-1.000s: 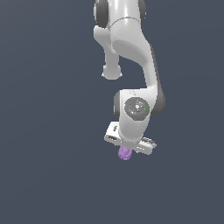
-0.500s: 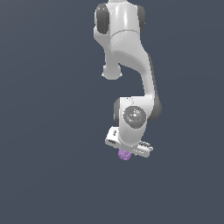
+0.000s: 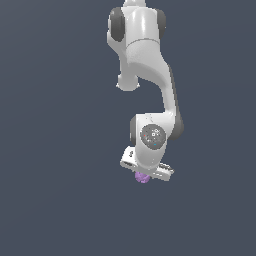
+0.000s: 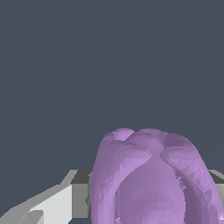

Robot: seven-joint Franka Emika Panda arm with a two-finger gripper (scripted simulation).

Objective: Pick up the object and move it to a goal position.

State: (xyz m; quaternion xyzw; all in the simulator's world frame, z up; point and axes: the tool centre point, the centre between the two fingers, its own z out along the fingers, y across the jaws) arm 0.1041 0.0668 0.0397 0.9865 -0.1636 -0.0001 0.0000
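Observation:
The object (image 3: 142, 177) is a small light-purple ridged blob, peeking out just beneath the white hand of the arm in the exterior view. My gripper (image 3: 143, 176) is shut on it, with most of the fingers hidden behind the hand. In the wrist view the object (image 4: 151, 179) fills the near field as a lobed purple lump, with one grey-white finger (image 4: 52, 203) showing beside it and the other finger mostly hidden behind the lump.
Around the white arm (image 3: 145, 60) there is only a plain dark grey-blue background. No goal marker shows in either view.
The arm has come down a little around the object, which is still at about the same spot. The object was not gripped before.

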